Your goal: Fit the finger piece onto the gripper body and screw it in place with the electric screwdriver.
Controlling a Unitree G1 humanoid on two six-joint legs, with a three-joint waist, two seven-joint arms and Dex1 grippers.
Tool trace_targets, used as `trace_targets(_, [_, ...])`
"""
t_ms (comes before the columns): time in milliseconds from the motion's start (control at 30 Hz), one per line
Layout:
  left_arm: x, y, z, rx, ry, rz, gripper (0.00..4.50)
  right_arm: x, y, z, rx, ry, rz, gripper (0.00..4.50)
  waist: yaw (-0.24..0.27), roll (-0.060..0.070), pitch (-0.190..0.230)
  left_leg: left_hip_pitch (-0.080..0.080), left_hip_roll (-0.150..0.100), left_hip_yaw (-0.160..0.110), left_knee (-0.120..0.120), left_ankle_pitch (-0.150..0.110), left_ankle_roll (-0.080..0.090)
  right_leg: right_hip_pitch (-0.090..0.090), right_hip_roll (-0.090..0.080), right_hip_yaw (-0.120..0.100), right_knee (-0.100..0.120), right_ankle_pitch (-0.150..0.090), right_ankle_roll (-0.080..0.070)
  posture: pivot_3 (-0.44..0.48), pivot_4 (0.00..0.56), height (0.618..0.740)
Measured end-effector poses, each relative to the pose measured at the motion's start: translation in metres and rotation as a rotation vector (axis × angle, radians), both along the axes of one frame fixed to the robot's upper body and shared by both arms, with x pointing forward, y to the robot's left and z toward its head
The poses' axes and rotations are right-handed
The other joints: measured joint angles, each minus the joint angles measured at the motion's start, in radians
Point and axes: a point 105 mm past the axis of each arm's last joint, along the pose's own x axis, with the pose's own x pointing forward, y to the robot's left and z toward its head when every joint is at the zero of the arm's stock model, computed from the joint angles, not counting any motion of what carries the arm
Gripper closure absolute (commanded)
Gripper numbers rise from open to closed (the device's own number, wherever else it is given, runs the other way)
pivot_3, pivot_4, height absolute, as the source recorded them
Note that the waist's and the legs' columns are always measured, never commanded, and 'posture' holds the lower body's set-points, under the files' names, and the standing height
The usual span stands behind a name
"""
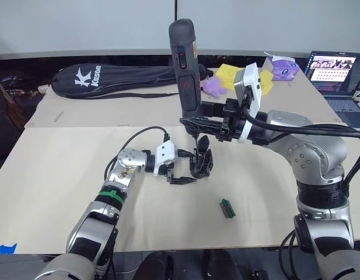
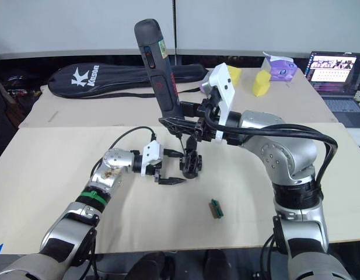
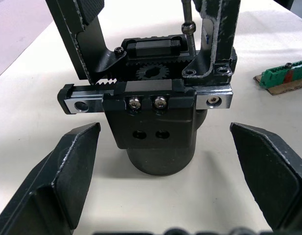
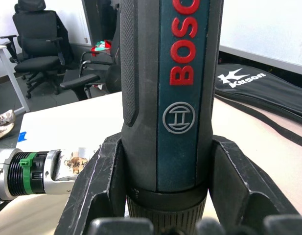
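We are looking at a tan table (image 1: 63,175): at far left, a black racket bag (image 1: 109,79) is lying along the back edge. Our left gripper (image 1: 181,169) is waiting with its 2 fingers (image 3: 67,171) spread apart, flanking the gripper body (image 3: 158,115) without touching it. Above, our right gripper (image 1: 206,123) is clamping the upright electric screwdriver (image 1: 187,64), its bit pointing down onto the body's top. Farther right, a small green block (image 1: 227,207) is lying alone.

arms: silver, black joints | left arm (image 1: 112,195): green band | wrists: white, black cables
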Motion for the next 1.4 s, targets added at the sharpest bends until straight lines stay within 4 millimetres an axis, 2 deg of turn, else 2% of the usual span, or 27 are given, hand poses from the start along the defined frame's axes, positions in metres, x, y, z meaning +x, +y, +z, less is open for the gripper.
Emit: trace_targets(1400, [0.001, 0.001, 0.000, -0.001, -0.002, 0.008, 0.00, 0.002, 0.001, -0.010, 0.005, 0.003, 0.001, 2.59, -0.004, 0.000, 0.000, 0.000, 0.000, 0.000, 0.000, 0.000, 0.000, 0.000, 0.000, 0.000, 0.000, 0.000, 0.000, 0.000, 0.150, 0.723])
